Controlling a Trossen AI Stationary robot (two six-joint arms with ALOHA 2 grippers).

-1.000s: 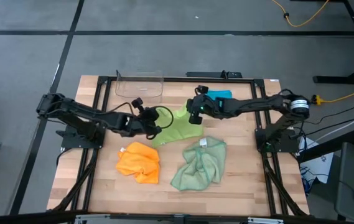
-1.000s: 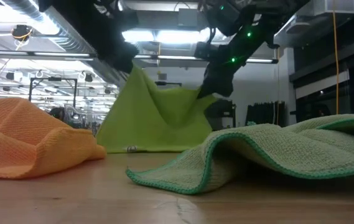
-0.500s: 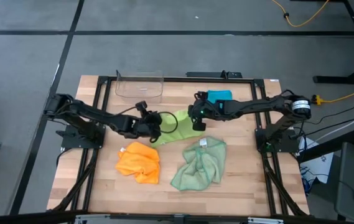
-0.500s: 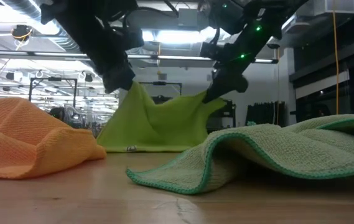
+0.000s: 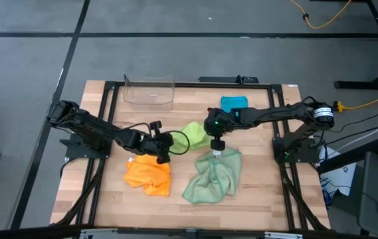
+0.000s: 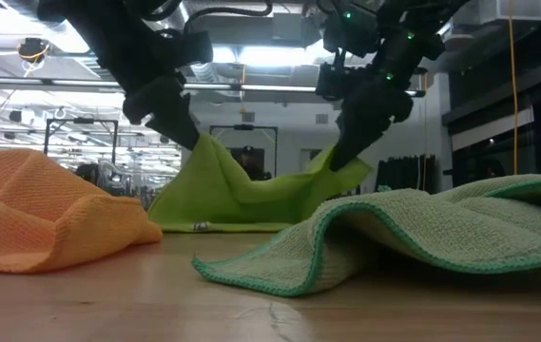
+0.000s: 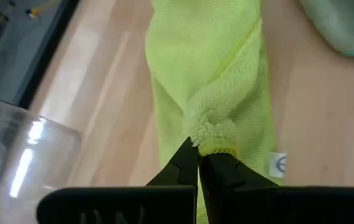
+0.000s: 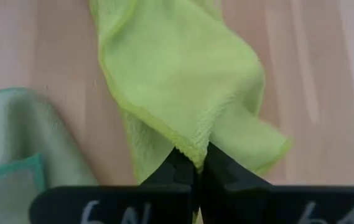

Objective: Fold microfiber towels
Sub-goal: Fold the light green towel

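Both grippers, left gripper (image 5: 165, 143) and right gripper (image 5: 218, 143), pinch corners of the lime green towel (image 5: 192, 133); lower them together, level, beside the sage towel (image 5: 212, 174)

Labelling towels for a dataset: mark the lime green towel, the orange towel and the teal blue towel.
lime green towel (image 5: 193, 135), high view, on its bunched middle.
orange towel (image 5: 148, 174), high view, on its crumpled centre.
teal blue towel (image 5: 234, 103), high view, on its top face.

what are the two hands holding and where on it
Both hold the lime green towel: left hand and right hand each pinch a corner.
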